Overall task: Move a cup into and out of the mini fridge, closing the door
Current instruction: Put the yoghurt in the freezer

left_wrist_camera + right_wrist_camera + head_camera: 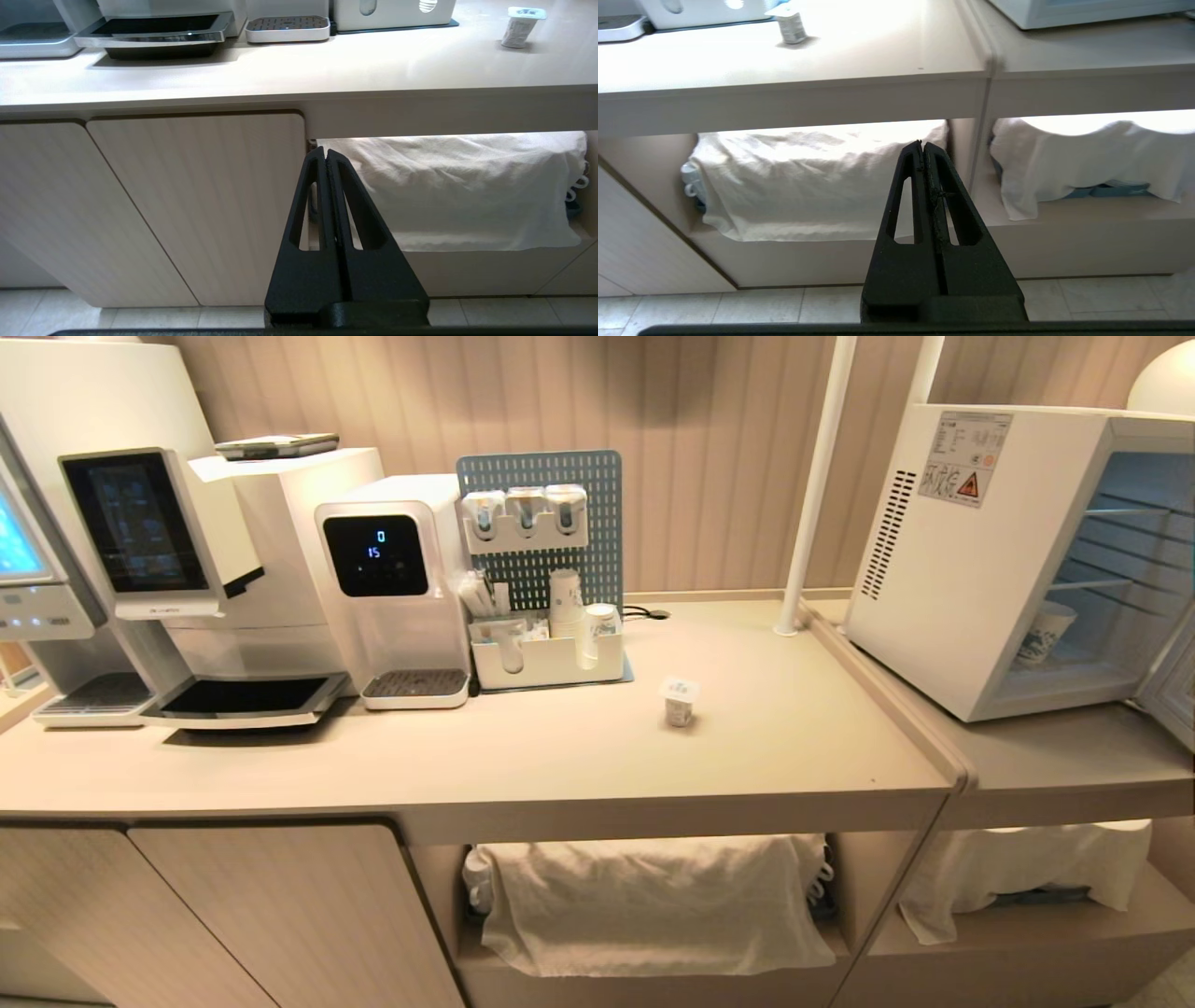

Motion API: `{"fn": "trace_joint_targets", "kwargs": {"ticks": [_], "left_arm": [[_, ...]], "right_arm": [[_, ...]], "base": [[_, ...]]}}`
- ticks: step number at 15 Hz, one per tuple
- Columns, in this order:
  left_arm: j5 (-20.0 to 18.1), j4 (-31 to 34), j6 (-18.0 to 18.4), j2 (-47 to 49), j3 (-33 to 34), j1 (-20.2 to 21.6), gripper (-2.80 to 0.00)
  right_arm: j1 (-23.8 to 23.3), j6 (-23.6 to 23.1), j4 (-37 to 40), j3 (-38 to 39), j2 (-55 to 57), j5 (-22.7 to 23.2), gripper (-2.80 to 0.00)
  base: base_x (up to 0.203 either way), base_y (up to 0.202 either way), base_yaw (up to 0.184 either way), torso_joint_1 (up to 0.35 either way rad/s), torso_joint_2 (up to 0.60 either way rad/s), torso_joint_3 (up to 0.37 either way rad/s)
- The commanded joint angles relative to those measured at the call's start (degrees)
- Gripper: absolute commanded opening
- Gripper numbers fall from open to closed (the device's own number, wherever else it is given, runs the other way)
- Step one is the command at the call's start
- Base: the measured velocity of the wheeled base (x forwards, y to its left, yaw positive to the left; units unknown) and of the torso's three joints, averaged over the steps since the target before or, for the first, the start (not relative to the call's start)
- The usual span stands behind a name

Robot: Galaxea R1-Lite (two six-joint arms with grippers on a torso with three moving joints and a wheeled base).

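Still cup [679,699] on counter [560,747], fridge [971,569] open

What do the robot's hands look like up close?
Both look alike. The left gripper and right gripper are matte black, each with two flat fingers tapering to a point, a long slot cut through each. No cables or markings show; the arms are out of view.

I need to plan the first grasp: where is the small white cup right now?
In the head view the cup stands alone on the counter, right of the white caddy and left of the mini fridge.
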Motion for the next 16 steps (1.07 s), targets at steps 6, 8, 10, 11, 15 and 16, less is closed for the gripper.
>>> {"fn": "trace_joint_targets", "kwargs": {"ticks": [6, 8, 10, 11, 15, 16], "left_arm": [[0.02, -0.20, 0.27, 0.09, 0.09, 0.02, -2.80], [0.02, -0.20, 0.27, 0.09, 0.09, 0.02, -2.80], [-0.02, -0.20, 0.27, 0.09, 0.09, 0.02, -2.80], [0.02, 0.07, -0.08, 0.09, 0.09, 0.02, -2.80], [0.02, -0.02, -0.26, 0.09, 0.09, 0.02, -2.80], [0.02, -0.02, -0.17, 0.09, 0.09, 0.02, -2.80]], "right_arm": [[0.02, 0.04, 0.03, 0.01, 0.07, -0.06, -2.80], [0.02, -0.05, 0.03, 0.01, 0.07, 0.03, -2.80], [0.02, -0.05, 0.03, 0.09, -0.02, -0.03, -2.80], [0.02, -0.05, 0.03, 0.01, -0.02, 0.03, -2.80], [0.02, -0.86, 0.03, -5.82, 0.59, -0.02, -2.80], [0.01, -0.86, 0.86, -10.40, 2.36, -0.04, -2.80]], "base": [[0.000, 0.046, 0.000, 0.001, 0.00, 0.001], [0.158, 0.002, -0.003, 0.001, 0.00, 0.002], [0.198, 0.000, -0.001, 0.002, 0.01, 0.000], [0.167, 0.000, 0.002, 0.002, 0.00, 0.005], [0.031, 0.000, 0.000, 0.003, 0.00, 0.001], [0.000, 0.000, 0.000, 0.000, 0.00, 0.000]]}}
